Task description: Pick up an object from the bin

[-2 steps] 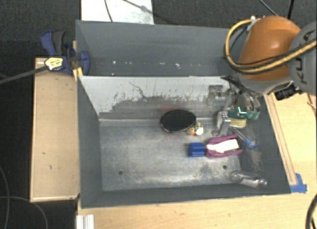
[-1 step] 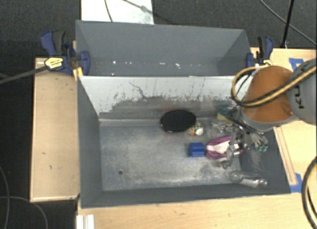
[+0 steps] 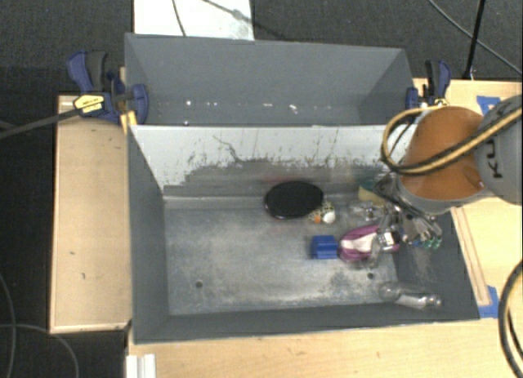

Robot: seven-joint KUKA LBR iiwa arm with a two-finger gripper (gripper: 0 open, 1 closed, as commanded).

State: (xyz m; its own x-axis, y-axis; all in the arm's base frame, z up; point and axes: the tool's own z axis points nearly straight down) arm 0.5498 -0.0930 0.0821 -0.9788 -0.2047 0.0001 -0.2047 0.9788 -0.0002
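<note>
Purple object (image 3: 357, 246), partly hidden by gripper (image 3: 385, 239)

The grey metal bin (image 3: 229, 266) carries a black oval disc (image 3: 292, 200) near its back wall, a small pale thing (image 3: 326, 216) just beside it, a blue block (image 3: 324, 246) touching what may be a purple-and-white packet (image 3: 357, 245), and a grey metal piece (image 3: 410, 295) front right.
</note>
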